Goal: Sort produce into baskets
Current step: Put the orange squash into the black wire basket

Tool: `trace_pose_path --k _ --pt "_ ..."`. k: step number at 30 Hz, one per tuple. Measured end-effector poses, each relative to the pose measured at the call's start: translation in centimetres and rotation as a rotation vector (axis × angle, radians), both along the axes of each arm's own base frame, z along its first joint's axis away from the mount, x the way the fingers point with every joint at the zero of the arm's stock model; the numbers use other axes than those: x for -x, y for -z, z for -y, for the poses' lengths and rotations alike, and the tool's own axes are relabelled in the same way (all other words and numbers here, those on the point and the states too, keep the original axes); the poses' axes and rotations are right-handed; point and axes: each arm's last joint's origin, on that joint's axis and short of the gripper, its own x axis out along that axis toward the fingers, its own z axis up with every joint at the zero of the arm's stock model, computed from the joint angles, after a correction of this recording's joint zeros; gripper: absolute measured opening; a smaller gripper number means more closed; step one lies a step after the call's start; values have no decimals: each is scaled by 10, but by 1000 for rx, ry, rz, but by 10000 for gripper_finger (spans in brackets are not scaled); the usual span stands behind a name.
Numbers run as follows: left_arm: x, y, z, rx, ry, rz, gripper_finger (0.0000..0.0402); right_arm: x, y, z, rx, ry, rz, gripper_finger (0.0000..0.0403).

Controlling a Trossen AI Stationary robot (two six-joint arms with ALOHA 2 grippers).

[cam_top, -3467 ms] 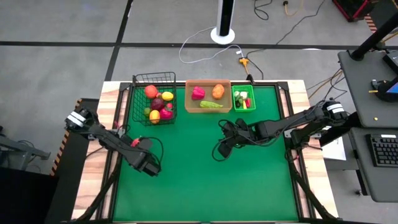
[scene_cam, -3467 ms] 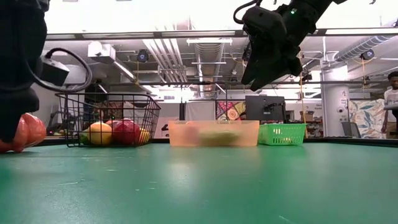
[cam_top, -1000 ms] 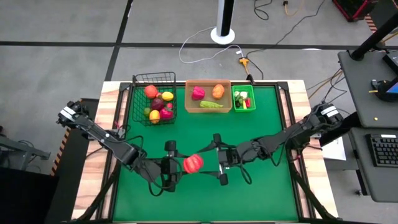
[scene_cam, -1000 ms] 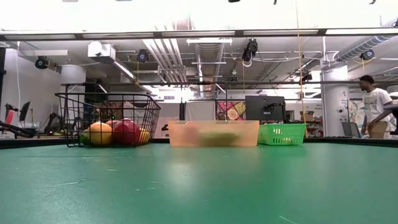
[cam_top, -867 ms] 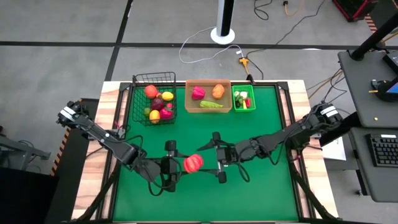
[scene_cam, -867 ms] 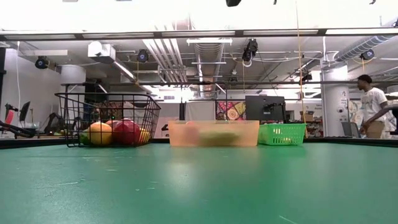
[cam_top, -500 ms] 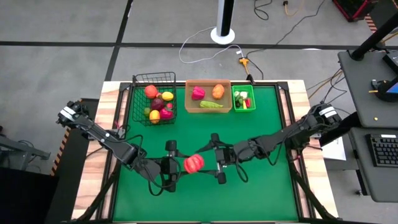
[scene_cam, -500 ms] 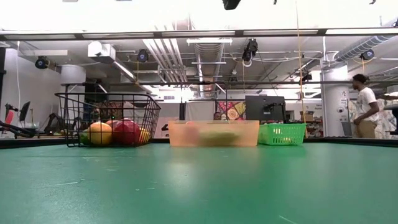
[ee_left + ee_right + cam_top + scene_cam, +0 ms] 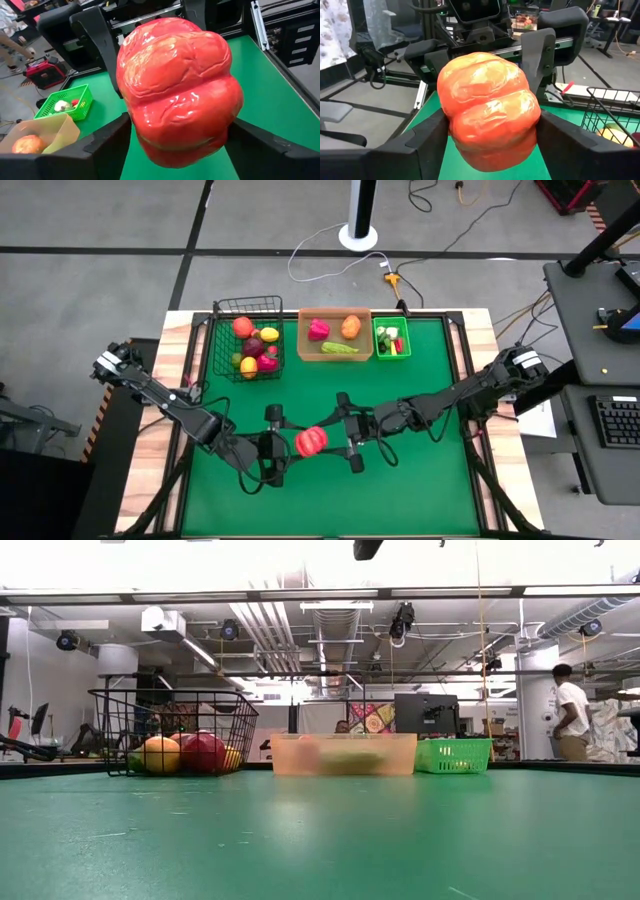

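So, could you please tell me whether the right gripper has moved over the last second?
Yes, slightly: the right gripper has shifted toward the black wire-mesh basket side, closing on the red bell pepper.

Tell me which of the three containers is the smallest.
The green bin, at the right end of the row along the table's far edge. The tan tray beside it and the black wire basket at the left end are both larger.
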Motion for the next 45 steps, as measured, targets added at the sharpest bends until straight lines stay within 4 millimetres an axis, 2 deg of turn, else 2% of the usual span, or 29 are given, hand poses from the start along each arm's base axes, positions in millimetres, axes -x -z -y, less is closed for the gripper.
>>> trace_pose_path --k 8,16,20,25,29,34,39,45 --pt "13 7 -11 -18 -126 -104 308 8 -6 10 -32 34 -72 257" --pt "36 7 -28 26 -289 -188 308 28 -26 47 -106 149 -164 258" --pt "44 5 -33 38 -319 -204 308 35 -35 80 -147 290 -181 258" --pt "49 4 -36 73 -354 -209 308 43 -32 140 -221 573 -231 258" --pt "51 5 -39 53 -398 -196 308 47 -18 191 -280 744 -285 258" --pt "52 4 -40 27 -426 -180 308 45 5 242 -327 838 -343 258" --pt "54 6 -41 47 -439 -198 308 36 18 277 -320 909 -383 258" --pt "57 9 -43 66 -474 -217 308 13 28 299 -297 910 -456 258"
